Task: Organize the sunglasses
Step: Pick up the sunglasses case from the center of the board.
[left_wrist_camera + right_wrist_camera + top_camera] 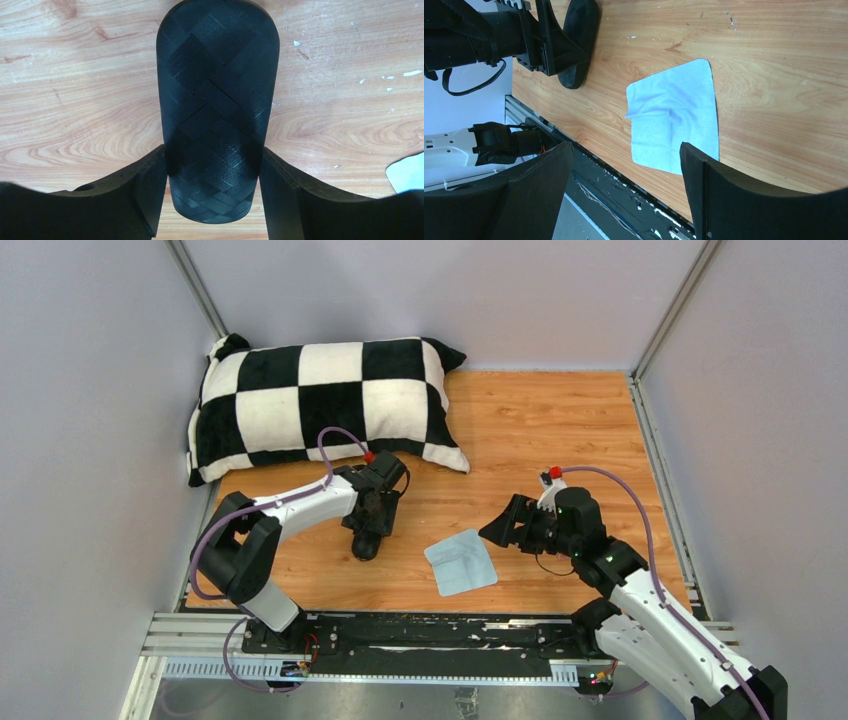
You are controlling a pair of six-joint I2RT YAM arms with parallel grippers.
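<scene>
Your left gripper (212, 165) is clamped across the closed black case (217, 90), 1 finger flush on each long side. I read that as pinning it on the table (60, 100) so it can't slide. Your right gripper (625, 150) is spread wide and holds nothing, hanging over the blue cloth (674, 110) (likely lined up to pick it). The sunglasses aren't visible in any of the 3 views; possibly inside the case, can't confirm.
</scene>
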